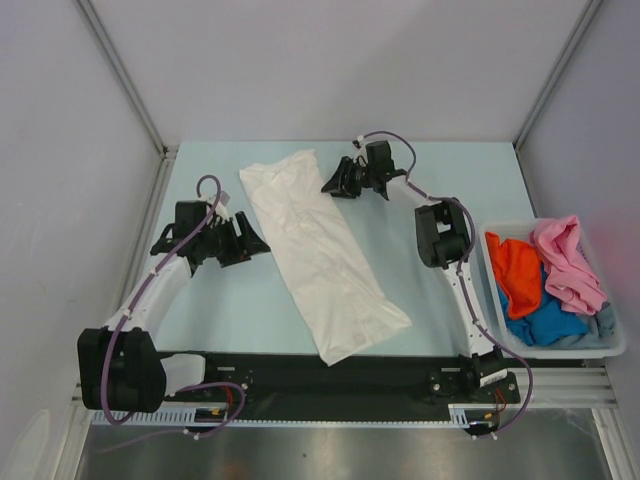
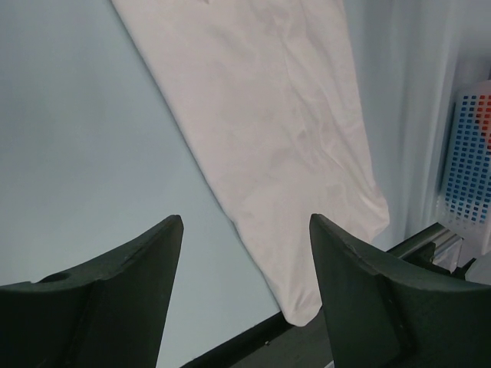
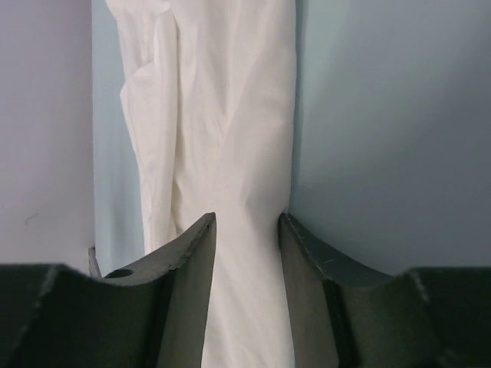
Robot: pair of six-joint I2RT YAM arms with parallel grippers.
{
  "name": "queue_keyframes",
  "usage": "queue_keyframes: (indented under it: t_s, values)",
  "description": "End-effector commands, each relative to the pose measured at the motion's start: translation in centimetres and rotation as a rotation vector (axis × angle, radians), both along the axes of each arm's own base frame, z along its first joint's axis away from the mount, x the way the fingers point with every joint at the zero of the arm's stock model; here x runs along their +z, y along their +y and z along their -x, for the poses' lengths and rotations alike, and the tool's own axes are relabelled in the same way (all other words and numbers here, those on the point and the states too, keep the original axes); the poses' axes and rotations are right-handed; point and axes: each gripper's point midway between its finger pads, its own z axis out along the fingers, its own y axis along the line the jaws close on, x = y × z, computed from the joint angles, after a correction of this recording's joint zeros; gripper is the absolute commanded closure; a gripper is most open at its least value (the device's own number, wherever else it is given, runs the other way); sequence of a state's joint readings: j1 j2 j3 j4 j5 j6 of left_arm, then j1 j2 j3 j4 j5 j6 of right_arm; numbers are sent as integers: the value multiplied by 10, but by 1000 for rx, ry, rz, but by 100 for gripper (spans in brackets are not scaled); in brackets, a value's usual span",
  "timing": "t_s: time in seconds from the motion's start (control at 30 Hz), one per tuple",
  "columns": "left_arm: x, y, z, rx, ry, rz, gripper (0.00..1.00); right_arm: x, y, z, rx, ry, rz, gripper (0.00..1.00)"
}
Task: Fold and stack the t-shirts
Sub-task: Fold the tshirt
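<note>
**A:** What sits nearest the lens?

**B:** In the left wrist view, the left gripper (image 2: pixel 245 222). Its jaws are spread wide with nothing between them, over bare tabletop (image 1: pixel 230 300) just beside the cloth's long left edge.

**A:** Where is the shirt?

**B:** The white t-shirt (image 1: pixel 320 255) lies as a long strip. It slants from the far middle of the tabletop to the near edge, where its lower corner overlaps the black rail (image 1: pixel 400 375).

**A:** And the right side?

**B:** The right gripper (image 3: pixel 247 218) is at the strip's far right edge. Its jaws stand a narrow gap apart and cloth shows in the gap, but I cannot tell whether they pinch it.

**A:** Room to move?

**B:** There is open tabletop on both sides of the strip. The pale bin (image 1: pixel 612 345) at the right edge holds the orange shirt (image 1: pixel 517 272), pink shirt (image 1: pixel 568 262), bright blue shirt (image 1: pixel 552 322) and grey-blue shirt (image 1: pixel 603 322), well apart from the strip
</note>
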State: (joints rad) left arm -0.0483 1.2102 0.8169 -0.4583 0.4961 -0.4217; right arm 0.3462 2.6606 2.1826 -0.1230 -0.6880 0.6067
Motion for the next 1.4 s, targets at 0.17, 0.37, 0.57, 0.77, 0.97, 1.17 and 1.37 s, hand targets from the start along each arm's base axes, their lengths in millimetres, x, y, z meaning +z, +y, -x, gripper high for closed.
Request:
queue_keyframes:
  t_s: [0.17, 0.37, 0.57, 0.77, 0.97, 1.17, 1.37]
  values:
    - [16, -5, -7, -40, -52, 15, 27, -30, 13, -2, -17, 93, -29, 72]
    - [15, -8, -14, -42, -44, 32, 27, -34, -20, -18, -152, 115, 44, 100]
    - [8, -10, -13, -35, -16, 53, 28, -41, -75, -17, -245, 150, 79, 100]
    - [4, -17, -10, -41, 9, 70, 27, -32, -115, -1, -274, 149, 106, 100]
    - [5, -39, 3, -101, 34, 57, 26, -26, -148, -2, -314, 153, 135, 100]
    - [9, -58, 33, -132, 41, 81, 27, -29, -171, -14, -345, 164, 144, 99]
    - [-3, -62, 70, -166, 84, -5, 22, -15, -179, -9, -310, 154, 178, 66]
